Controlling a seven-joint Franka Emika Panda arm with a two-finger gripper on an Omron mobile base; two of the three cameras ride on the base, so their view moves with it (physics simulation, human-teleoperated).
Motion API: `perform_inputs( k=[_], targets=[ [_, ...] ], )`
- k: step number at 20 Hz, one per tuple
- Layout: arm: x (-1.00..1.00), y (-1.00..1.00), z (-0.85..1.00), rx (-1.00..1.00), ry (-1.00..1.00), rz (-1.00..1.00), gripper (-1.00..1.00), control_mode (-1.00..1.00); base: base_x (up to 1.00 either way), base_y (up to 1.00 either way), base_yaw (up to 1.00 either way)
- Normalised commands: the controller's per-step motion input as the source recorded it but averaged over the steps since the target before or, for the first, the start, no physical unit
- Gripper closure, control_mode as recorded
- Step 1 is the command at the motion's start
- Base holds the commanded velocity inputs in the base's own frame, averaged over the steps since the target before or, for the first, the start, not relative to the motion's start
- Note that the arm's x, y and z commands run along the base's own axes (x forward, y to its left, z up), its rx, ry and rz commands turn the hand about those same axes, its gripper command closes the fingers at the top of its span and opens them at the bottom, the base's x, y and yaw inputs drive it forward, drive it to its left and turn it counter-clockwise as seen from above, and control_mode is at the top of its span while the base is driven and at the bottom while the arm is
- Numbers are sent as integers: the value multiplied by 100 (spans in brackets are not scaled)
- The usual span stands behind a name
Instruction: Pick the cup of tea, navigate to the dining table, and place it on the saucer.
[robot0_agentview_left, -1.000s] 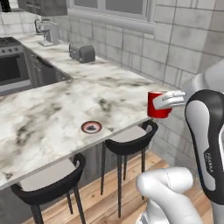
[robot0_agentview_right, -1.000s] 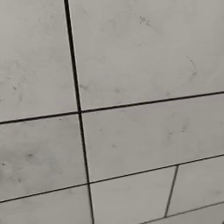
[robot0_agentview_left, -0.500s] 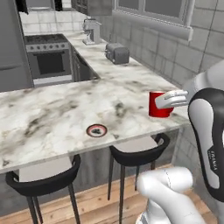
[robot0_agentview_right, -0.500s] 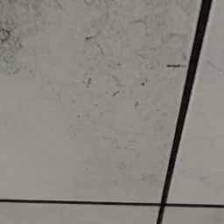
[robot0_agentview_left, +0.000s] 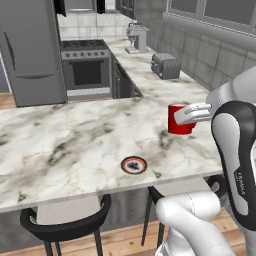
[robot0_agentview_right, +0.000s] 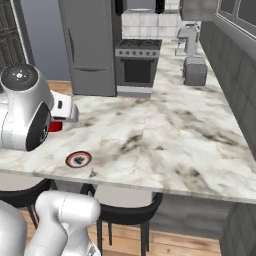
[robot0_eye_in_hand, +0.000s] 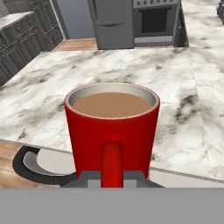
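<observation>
Cup of tea (robot0_eye_in_hand: 112, 131): red, upright, brown liquid near the rim, handle facing the hand camera. Held aloft in the gripper (robot0_agentview_left: 186, 116), above the near edge of the dining table (robot0_agentview_left: 75, 145). Fingers closed on the cup; their tips are hidden under it in the hand view. In the right base view the arm covers most of the cup. Saucer (robot0_agentview_left: 134, 165) lies on the table, below and left of the cup, apart from it. Stool (robot0_agentview_left: 67, 222) under the table edge, partly cut off.

glossy red cup of tea (robot0_eye_in_hand: 112, 131); veined marble dining table (robot0_agentview_left: 75, 145)
</observation>
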Motion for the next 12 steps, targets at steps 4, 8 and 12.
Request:
perform_inputs(
  k=[4,8,12],
  targets=[
    [0,0,0,0,0,0,100,100,72,0,9],
    [0,0,0,0,0,0,100,100,8,0,0],
    [0,0,0,0,0,0,100,100,0,0,0]
  ],
)
